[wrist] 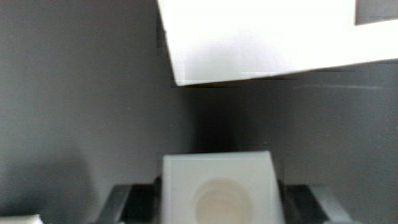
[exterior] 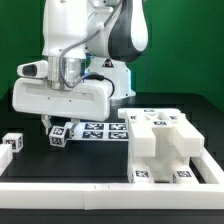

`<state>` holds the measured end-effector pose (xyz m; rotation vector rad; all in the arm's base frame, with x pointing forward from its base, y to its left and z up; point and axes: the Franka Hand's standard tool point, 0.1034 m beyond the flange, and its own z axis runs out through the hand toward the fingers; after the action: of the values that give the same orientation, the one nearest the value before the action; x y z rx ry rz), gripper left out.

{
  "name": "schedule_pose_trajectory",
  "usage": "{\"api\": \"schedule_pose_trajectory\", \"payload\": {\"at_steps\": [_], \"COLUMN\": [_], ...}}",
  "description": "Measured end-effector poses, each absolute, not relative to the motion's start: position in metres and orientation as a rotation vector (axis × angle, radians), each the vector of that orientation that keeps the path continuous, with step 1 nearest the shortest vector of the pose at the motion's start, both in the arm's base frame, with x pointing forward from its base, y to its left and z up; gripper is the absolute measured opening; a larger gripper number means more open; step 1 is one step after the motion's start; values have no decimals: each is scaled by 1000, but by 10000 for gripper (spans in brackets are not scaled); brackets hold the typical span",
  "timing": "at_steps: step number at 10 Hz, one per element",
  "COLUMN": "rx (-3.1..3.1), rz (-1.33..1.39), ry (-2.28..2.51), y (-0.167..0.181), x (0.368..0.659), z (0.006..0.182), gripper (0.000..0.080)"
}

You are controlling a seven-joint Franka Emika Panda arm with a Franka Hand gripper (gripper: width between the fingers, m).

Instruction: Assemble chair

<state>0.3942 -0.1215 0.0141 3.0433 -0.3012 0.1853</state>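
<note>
The partly joined white blocky plastic chair assembly [exterior: 160,145] stands on the black table at the exterior view's right, close to the white border rail [exterior: 90,190]. Several tagged pieces are already mated into one body. Assembly is judged incomplete. A small white tagged plastic block [exterior: 60,136] is pinched between the fingers of the gripper [exterior: 58,128], low beside the marker board [exterior: 100,130] and well apart from the assembly. Whether it touches the table cannot be told. The wrist view shows it seated between both fingers. A second small white tagged block [exterior: 12,143] lies loose at the exterior view's left. Both appear still to be fitted.
</note>
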Motion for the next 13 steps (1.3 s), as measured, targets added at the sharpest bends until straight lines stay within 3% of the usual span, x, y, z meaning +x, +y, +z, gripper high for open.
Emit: {"api": "schedule_pose_trajectory", "payload": {"at_steps": [1, 2, 3, 4, 8, 13], "rx": [3043, 3043, 3059, 3099, 3228, 3214], "rz": [185, 185, 160, 101, -272, -834], "ry": [-301, -301, -304, -308, -307, -266], "y": [-122, -122, -118, -113, -111, -106], "x": [394, 394, 393, 394, 443, 449], "z": [14, 14, 13, 12, 36, 23], "gripper": [448, 448, 608, 637, 649, 649]}}
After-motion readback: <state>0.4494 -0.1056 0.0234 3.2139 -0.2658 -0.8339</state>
